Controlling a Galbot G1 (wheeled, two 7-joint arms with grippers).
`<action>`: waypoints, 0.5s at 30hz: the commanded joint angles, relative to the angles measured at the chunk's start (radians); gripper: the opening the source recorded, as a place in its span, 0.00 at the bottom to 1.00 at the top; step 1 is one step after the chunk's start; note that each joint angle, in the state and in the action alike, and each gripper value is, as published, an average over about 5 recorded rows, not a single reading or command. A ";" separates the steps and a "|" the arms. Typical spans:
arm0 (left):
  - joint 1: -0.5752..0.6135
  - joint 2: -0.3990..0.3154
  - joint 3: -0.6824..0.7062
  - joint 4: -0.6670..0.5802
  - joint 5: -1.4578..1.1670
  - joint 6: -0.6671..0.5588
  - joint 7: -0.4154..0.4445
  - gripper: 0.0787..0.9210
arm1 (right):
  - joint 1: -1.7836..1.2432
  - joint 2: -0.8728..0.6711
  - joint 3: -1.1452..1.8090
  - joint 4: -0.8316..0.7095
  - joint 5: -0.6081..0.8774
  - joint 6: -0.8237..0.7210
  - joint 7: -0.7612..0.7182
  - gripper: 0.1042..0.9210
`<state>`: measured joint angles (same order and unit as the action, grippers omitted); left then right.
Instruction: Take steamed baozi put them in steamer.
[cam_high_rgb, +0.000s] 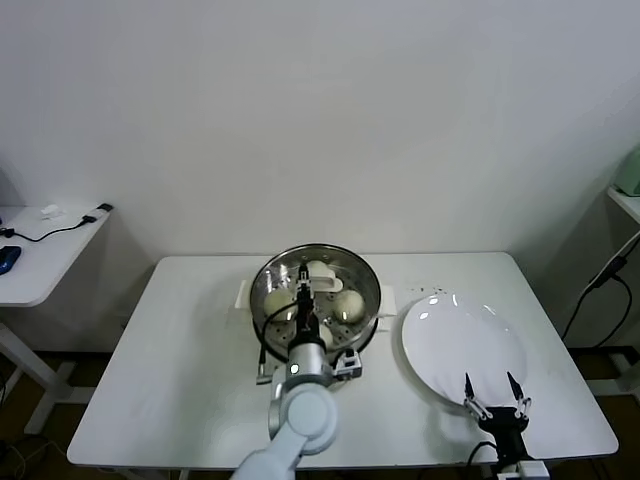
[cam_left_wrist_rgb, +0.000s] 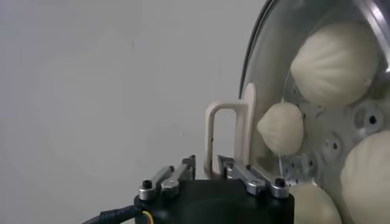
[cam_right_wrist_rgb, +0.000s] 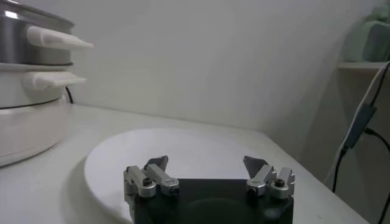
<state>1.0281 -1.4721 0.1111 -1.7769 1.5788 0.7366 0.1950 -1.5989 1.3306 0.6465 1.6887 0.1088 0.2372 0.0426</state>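
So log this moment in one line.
left gripper: opening at lid handle over steamer | baozi: inside | right gripper: open at plate

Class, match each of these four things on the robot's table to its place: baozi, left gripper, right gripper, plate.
Things:
1. baozi
2. left gripper
3. right gripper
4. plate

Places:
A. over the plate's near rim, jaws open
B. inside the steamer
C. at the lid's handle, above the steamer
D. on the table, right of the steamer

Pairs: 1-B, 2-C, 3-A, 4-D
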 joint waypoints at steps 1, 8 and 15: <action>0.016 0.041 0.011 -0.099 -0.073 0.001 0.017 0.33 | 0.002 0.000 -0.001 0.002 0.001 0.000 -0.003 0.88; 0.061 0.111 0.004 -0.235 -0.247 -0.035 -0.015 0.56 | 0.011 -0.002 -0.008 -0.006 0.007 -0.004 0.003 0.88; 0.154 0.136 -0.157 -0.313 -0.854 -0.402 -0.287 0.80 | 0.023 -0.010 -0.023 0.000 0.040 0.037 0.006 0.88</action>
<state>1.0881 -1.3874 0.0994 -1.9452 1.3714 0.7367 0.1580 -1.5820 1.3279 0.6324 1.6854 0.1215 0.2341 0.0456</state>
